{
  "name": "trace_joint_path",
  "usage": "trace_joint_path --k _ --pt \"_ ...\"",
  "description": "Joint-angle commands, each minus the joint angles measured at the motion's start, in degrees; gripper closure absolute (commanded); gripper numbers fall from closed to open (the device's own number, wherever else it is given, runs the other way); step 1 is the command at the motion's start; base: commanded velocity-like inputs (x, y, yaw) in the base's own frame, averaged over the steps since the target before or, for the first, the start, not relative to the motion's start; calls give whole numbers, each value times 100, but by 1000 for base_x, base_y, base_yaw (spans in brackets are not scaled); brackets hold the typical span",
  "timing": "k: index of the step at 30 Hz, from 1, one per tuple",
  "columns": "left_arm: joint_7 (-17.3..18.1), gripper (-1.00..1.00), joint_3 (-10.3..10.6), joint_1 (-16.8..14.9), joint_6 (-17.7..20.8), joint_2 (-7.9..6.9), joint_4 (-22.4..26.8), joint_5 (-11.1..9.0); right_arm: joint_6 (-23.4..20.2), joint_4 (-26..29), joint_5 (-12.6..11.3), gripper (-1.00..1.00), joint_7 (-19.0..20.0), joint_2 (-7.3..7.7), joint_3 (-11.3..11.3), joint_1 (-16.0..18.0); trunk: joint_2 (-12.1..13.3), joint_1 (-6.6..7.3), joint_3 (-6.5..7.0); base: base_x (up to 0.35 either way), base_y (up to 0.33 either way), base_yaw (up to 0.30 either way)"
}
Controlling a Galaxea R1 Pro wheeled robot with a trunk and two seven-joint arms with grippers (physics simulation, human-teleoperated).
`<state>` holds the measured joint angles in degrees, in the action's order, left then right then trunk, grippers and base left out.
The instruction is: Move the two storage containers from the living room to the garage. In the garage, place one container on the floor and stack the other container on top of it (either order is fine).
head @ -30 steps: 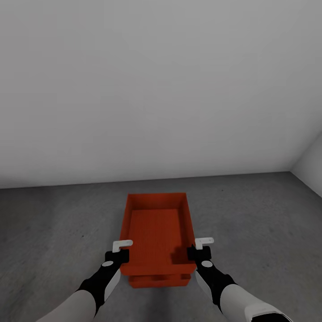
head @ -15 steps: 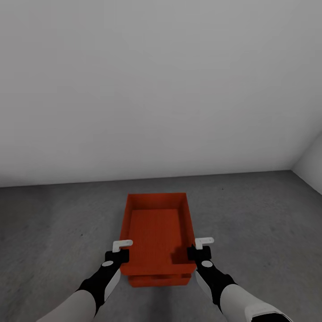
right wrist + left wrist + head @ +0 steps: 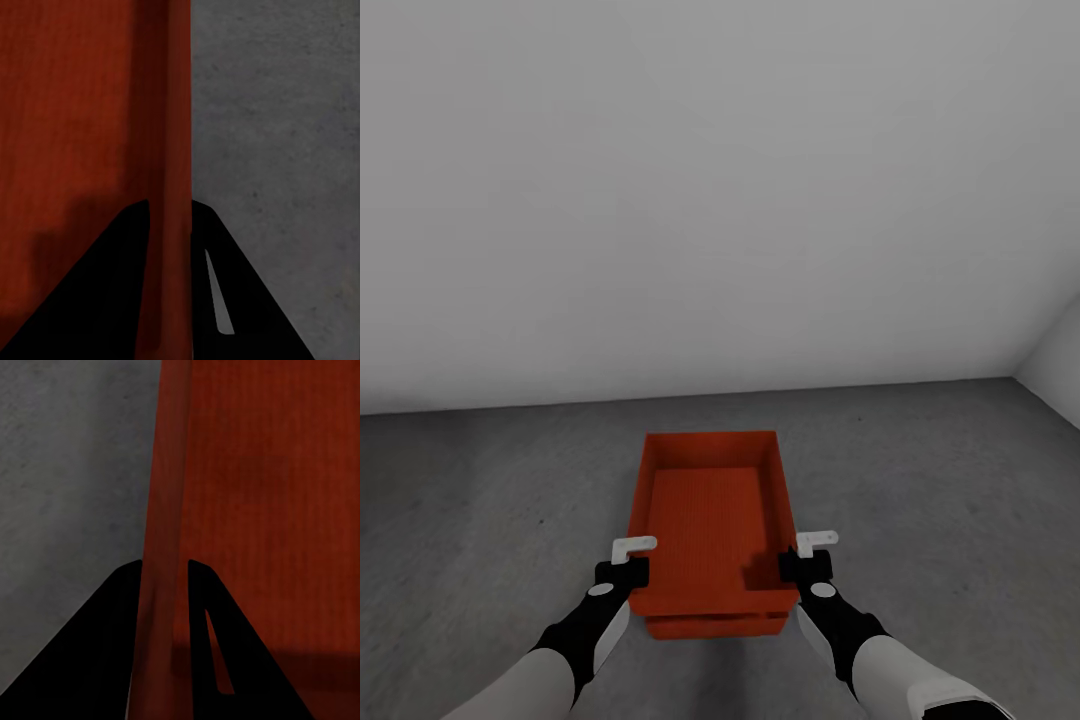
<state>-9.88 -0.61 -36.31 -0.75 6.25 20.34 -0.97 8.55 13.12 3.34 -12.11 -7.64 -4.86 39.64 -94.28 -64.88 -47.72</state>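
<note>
Upper container is held just above the lower container, and we've got left gripper at nine o'clock, right gripper at three, each clamping its side wall.

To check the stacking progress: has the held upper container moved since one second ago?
Yes, slightly. The upper container sank toward the lower container beneath it; less of that front now shows.

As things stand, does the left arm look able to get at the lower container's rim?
Probably not: the left gripper is clamped on the upper container wall, which covers the lower container apart from its near edge.
</note>
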Motion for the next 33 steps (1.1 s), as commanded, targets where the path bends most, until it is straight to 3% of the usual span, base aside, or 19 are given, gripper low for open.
trace_joint_path --k 1,20,33 --pt "-340 100 -45 1 -5 -10 -14 -9 15 24 97 100 -81 3 125 9 -44 -22 -22 0 0 0" --pt "-340 100 -44 1 -4 -10 -13 -9 15 24 97 100 -81 7 125 9 -806 -439 -363 0 0 0" --pt "-340 100 -46 1 -6 -10 -13 -9 15 24 97 100 -81 4 125 9 -886 -483 -399 0 0 0"
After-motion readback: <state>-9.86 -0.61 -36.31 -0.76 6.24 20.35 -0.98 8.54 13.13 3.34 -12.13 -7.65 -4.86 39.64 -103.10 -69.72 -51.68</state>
